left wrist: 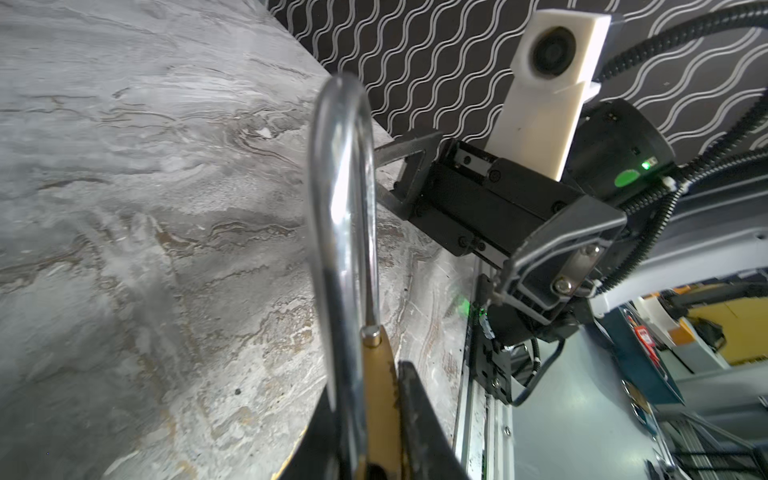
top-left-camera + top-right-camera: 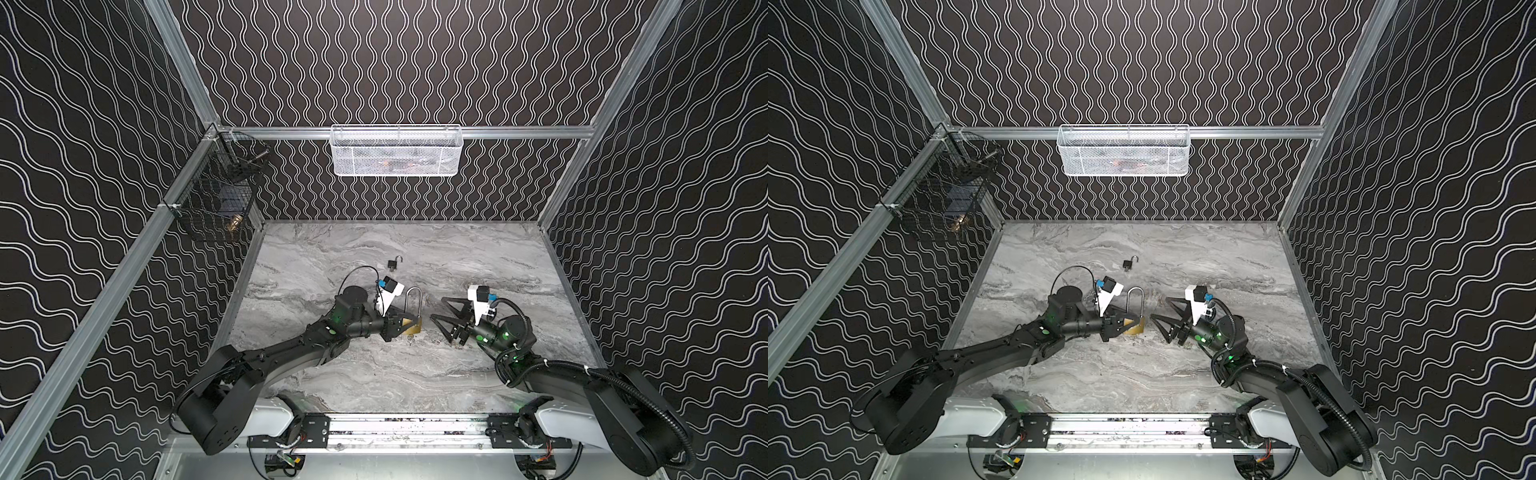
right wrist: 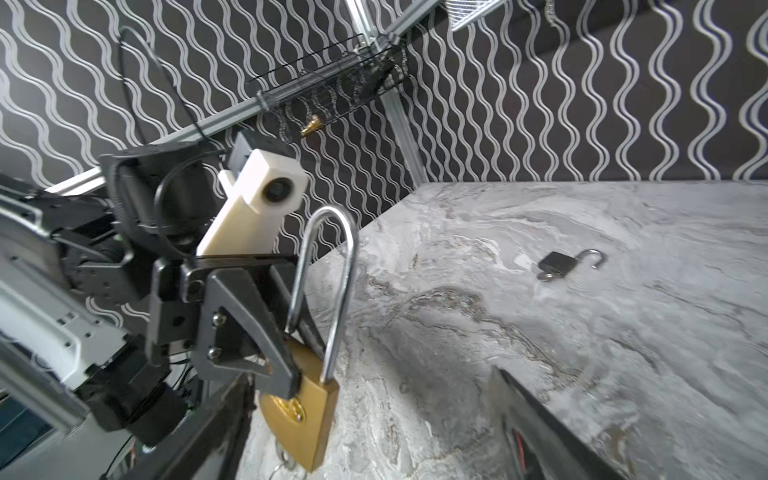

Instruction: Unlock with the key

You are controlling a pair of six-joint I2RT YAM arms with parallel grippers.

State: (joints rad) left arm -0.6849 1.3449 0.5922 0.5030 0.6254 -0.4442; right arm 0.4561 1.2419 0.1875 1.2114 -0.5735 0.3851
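Observation:
A brass padlock [image 2: 416, 328] with a long steel shackle [image 2: 414, 297] stands upright above the marble table [image 2: 374, 374] in both top views. My left gripper [image 2: 409, 322] is shut on its brass body [image 1: 376, 374]. In the right wrist view a silver key [image 3: 286, 457] hangs from the bottom of the padlock [image 3: 307, 415]. My right gripper [image 2: 437, 308] stands open just right of the padlock, touching neither lock nor key. I cannot tell whether the shackle [image 3: 332, 291] has sprung free.
A small black padlock [image 2: 394, 262] lies farther back on the table with its shackle open. A white mesh basket [image 2: 397, 151] hangs on the back wall and a black wire basket [image 2: 220, 199] on the left wall. The arms' rail [image 2: 399, 428] runs along the front edge.

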